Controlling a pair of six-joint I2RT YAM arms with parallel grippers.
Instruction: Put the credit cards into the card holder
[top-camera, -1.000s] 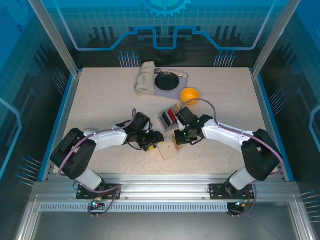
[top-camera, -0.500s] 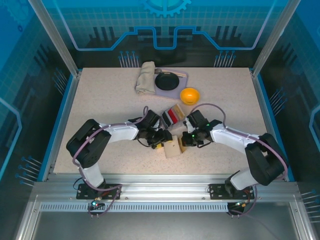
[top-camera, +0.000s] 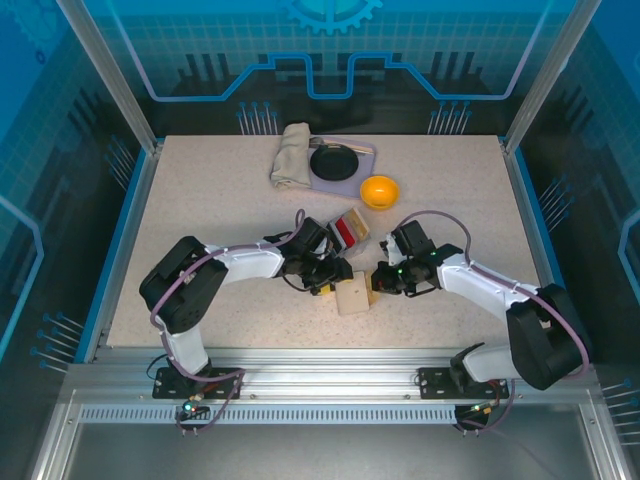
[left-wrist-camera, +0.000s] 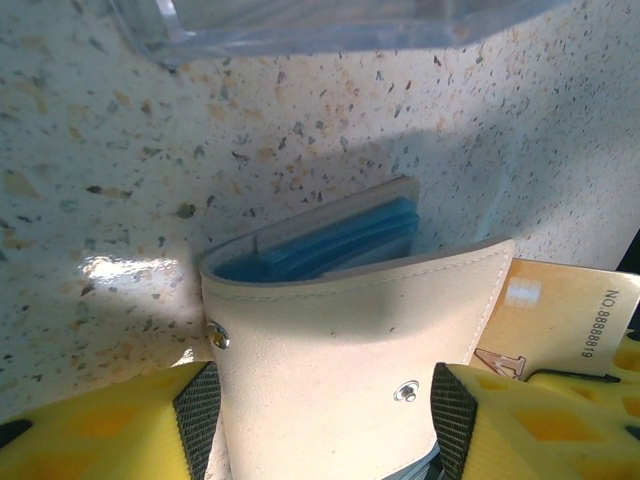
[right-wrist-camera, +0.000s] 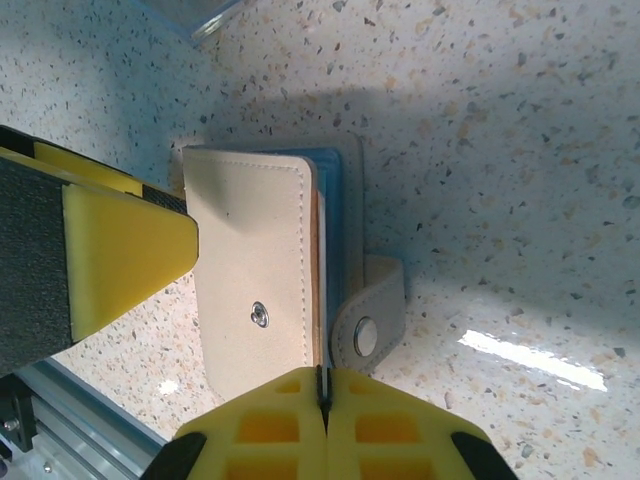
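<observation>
The beige card holder (top-camera: 352, 296) lies half folded near the table's front middle, its blue slots (left-wrist-camera: 330, 245) showing at the open edge. My left gripper (top-camera: 330, 281) is part open around it, black pads (left-wrist-camera: 197, 418) at its two sides. My right gripper (top-camera: 379, 281) is shut on a gold credit card (left-wrist-camera: 570, 310), seen edge-on (right-wrist-camera: 321, 300) between the beige flap (right-wrist-camera: 250, 270) and the blue lining. The snap tab (right-wrist-camera: 368, 315) hangs loose beside it.
A small clear box (top-camera: 343, 232) holding upright red and black cards stands just behind the holder. Further back are an orange bowl (top-camera: 379, 190), a black dish (top-camera: 335, 160) on a grey mat and a folded cloth (top-camera: 292, 155).
Both grippers and the card holder have shifted right and slightly back. The left arm reached further right; the right arm drew back to the right with its card.
</observation>
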